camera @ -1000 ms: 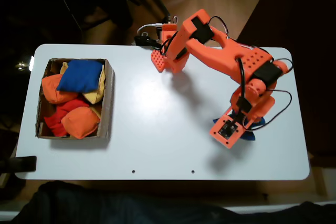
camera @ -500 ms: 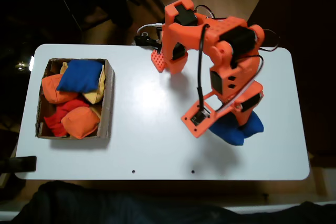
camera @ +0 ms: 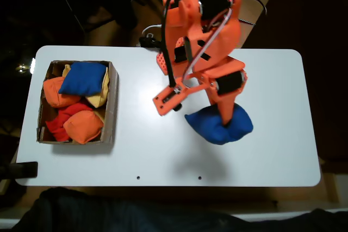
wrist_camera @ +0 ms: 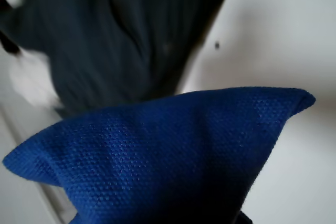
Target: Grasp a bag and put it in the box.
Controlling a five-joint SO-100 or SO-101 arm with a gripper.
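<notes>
In the fixed view, the box (camera: 112, 104) is sitting at the left of the table (camera: 283, 161), already crowded with another blue beanbag (camera: 82, 77), orange beanbags (camera: 82, 126), a red one (camera: 64, 117) and a yellow one (camera: 100, 96). To its right, mid-table, the gripper (camera: 225, 123) is clenching the bag (camera: 209, 126), which is hanging well above the surface. The pinch looks off-centre, so the bag may be slipping free during the swing left; the heaped box risks it rolling off the pile.

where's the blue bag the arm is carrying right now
In the fixed view the blue bag hangs pinched in the gripper, right of the table's middle and well right of the cardboard box.
</notes>
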